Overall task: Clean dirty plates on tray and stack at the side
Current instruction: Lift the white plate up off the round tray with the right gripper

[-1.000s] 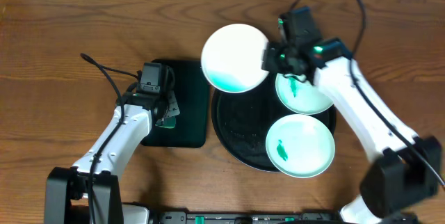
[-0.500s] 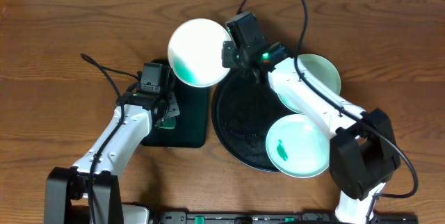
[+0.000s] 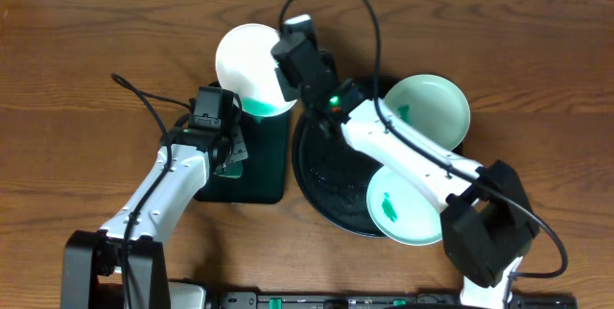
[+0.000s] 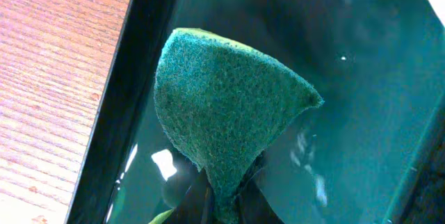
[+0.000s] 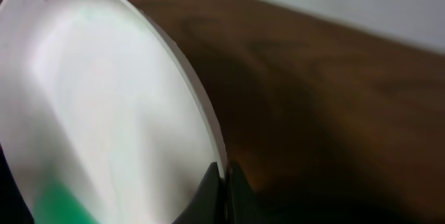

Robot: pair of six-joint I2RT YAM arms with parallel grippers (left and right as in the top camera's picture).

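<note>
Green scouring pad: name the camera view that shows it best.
Left wrist: the pad fills the frame, pinched by the left gripper. Overhead shows only a sliver beside that gripper; right wrist shows none of it.

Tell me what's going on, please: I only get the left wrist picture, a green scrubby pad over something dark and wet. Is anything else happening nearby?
Observer: Yes. The right gripper is shut on the rim of a white plate, holding it at the far end of the rectangular tray, the same tray your sponge hangs over.
Visitor: Is that plate dirty?
Observer: It has a green smear near one edge.
Visitor: Any more plates?
Observer: Two. A far mint-green plate and a near mint-green plate sit on a round black tray, each with a small green smear.
</note>
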